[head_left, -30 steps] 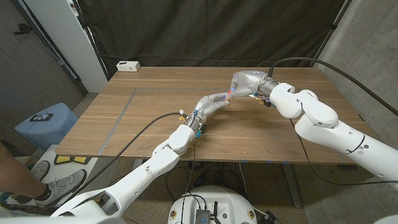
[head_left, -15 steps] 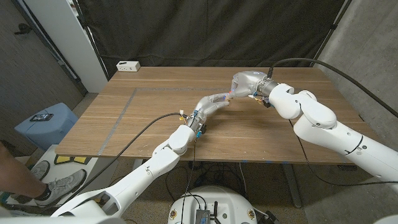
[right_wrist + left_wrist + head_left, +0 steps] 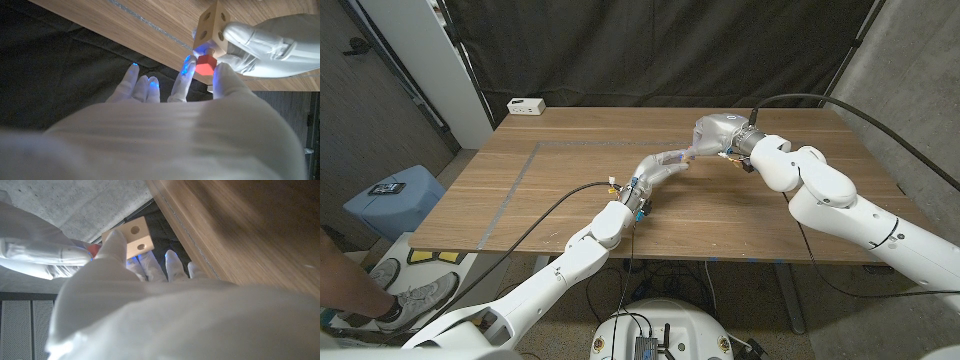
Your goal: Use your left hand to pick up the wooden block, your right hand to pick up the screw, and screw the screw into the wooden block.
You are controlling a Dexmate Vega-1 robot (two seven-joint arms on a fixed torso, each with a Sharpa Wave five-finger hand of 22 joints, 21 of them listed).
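From the head view, both arms reach over the wooden desk (image 3: 570,190) and meet above its far middle. The left hand (image 3: 672,160) and the right hand (image 3: 712,135) are close together there, just beside one another, but this view is too small to tell what either holds. A white power strip (image 3: 526,105) lies at the desk's far left corner. A blue bin (image 3: 390,197) stands on the floor to the left of the desk, and a person's shoe (image 3: 408,297) shows at the lower left edge.

In the left wrist view, the left hand (image 3: 150,305) grips the wooden block (image 3: 131,237) (pale, with round holes in its faces), the thumb lying against one face while other fingers (image 3: 172,262) end at its lower edge or beside it. A bit of red shows at the block's side.

In the right wrist view, the right hand (image 3: 200,115) pinches the screw (image 3: 205,64) by its red head between thumb and a finger, the rest of its fingers (image 3: 131,80) spread apart. The screw's tip appears to sit at a hole in the wooden block (image 3: 211,26), which the left hand (image 3: 270,45) holds above the desk edge (image 3: 150,35).
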